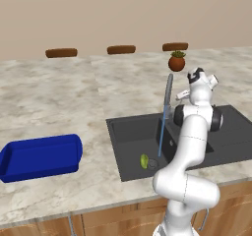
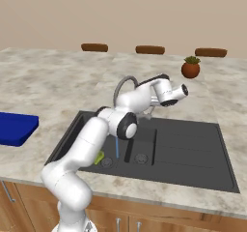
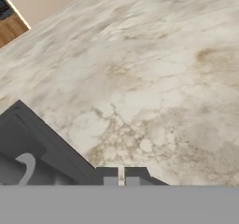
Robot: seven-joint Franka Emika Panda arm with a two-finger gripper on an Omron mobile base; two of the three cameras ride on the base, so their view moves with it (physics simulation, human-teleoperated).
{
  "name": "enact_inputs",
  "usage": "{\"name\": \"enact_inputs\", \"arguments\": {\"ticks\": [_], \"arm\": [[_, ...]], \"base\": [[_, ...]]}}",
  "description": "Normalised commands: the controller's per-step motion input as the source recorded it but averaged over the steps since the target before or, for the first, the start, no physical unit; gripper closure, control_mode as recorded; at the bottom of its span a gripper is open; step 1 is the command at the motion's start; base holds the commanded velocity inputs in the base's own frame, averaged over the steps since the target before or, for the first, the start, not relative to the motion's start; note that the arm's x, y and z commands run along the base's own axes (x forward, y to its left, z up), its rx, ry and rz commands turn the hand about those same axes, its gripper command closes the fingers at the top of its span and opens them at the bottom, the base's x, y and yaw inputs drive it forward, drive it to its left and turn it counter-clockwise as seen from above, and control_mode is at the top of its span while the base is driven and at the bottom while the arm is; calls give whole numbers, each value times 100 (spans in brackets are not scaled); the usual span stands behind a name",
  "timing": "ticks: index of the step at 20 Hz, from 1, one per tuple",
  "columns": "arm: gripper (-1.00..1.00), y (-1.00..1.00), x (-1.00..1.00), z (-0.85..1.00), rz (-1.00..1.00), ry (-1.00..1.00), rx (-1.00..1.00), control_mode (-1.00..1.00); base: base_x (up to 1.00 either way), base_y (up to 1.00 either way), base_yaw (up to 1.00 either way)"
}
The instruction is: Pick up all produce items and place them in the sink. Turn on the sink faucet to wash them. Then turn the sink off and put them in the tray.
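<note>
A small yellow-green produce item [image 1: 144, 161] [image 2: 99, 157] lies in the left basin of the dark-grey sink [image 1: 129, 132] [image 2: 193, 149], beside a round drain. A thin blue stream of water [image 1: 161, 136] [image 2: 116, 147] runs from the grey gooseneck faucet [image 1: 168, 95] [image 2: 123, 84] into that basin. My gripper [image 1: 181, 95] [image 2: 151, 108] [image 3: 120, 177] is low behind the sink by the faucet's base, shut with nothing visible between its fingertips. It points at the marble counter [image 3: 154, 78] past the sink's rear edge. The blue tray [image 1: 42, 157] [image 2: 15, 128] sits on the counter left of the sink.
A brown pot with a green plant [image 1: 176, 62] [image 2: 190, 68] stands on the counter behind the sink. Three brown stool tops [image 1: 121, 49] line the counter's far edge. The sink's flat drainboard [image 2: 193, 151] lies to the right of the basins.
</note>
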Motion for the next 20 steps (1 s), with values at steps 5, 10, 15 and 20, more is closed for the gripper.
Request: {"name": "enact_inputs", "arguments": {"ticks": [5, 10, 15, 20], "arm": [[100, 63, 5, 2, 0, 0, 0, -100], [100, 55, 6, 0, 0, 0, 0, -100], [-100, -12, 2, 1, 6, -5, 0, -100], [-100, -3, 0, 24, 5, -10, 0, -100]], "base": [[0, 0, 0], [0, 0, 0], [0, 0, 0], [0, 0, 0]]}}
